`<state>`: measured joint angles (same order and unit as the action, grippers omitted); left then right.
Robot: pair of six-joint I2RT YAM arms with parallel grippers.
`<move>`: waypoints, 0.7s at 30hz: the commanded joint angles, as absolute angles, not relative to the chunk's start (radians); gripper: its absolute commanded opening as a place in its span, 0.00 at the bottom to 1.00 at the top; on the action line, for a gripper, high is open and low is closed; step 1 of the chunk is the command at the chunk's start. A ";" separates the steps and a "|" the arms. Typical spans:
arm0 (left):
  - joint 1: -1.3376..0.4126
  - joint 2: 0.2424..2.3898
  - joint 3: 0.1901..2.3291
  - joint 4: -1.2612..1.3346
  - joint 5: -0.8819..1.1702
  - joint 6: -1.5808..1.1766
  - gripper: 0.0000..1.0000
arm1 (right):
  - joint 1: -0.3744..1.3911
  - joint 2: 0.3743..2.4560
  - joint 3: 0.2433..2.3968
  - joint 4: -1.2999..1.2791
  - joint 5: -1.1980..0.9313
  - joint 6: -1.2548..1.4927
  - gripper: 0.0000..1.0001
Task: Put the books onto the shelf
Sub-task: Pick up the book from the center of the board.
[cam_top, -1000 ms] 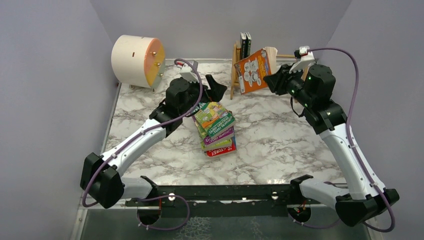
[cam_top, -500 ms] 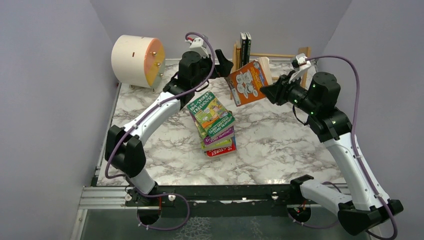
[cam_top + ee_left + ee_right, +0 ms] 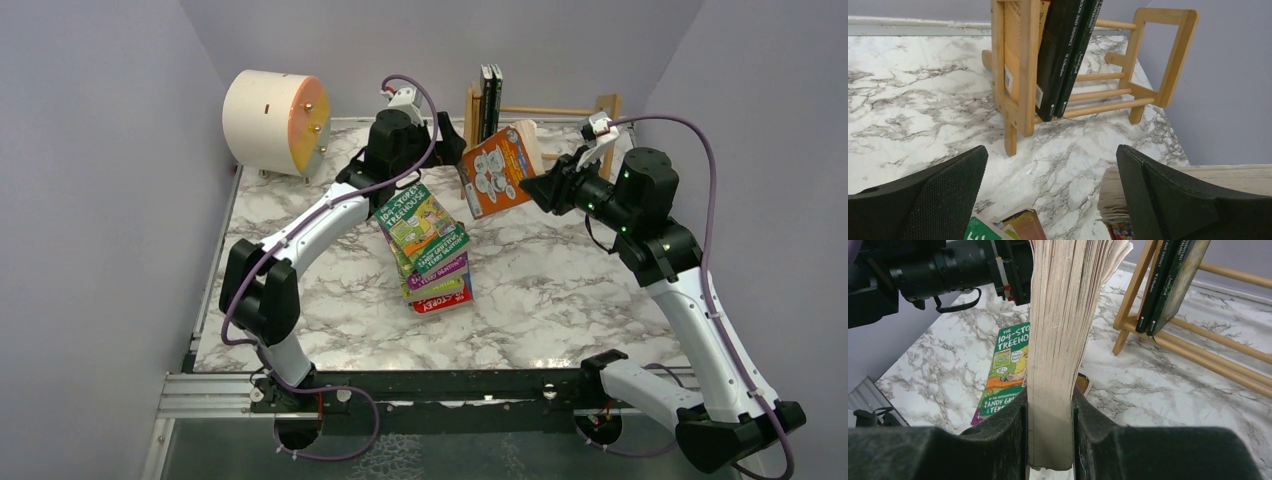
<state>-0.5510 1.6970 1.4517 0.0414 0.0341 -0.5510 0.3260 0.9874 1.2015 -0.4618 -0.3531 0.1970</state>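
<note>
Standing on grey-veined white marble table [image 3: 560,290]: shelf [image 3: 1028,75]; lilac walls [image 3: 90,200] around.

We see light-wood shelf [image 3: 545,110] upright at back, thin rails between ladder-like end frames. Two dark books [image 3: 490,88] stand at its left end, leaning slightly. Orange book [image 3: 497,172] in air just before shelf, tilted, pale page edges pinched in right gripper [image 3: 535,187]. We note untidy stack [image 3: 432,258] lying flat, well apart from shelf: green illustrated cover on top, purple and red below.
</note>
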 commanded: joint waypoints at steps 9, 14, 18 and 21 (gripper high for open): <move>-0.552 1.638 1.344 0.102 0.093 -0.572 0.99 | 0.325 0.987 1.224 -0.306 -0.359 0.201 0.01; -0.555 1.615 1.299 0.130 0.115 -0.592 0.99 | 0.324 0.991 1.212 -0.283 -0.353 0.209 0.01; -0.569 1.597 1.277 0.142 0.120 -0.596 0.99 | 0.324 0.993 1.196 -0.254 -0.342 0.221 0.01; -0.587 1.587 1.268 0.149 0.120 -0.598 0.98 | 0.325 0.997 1.185 -0.233 -0.335 0.228 0.01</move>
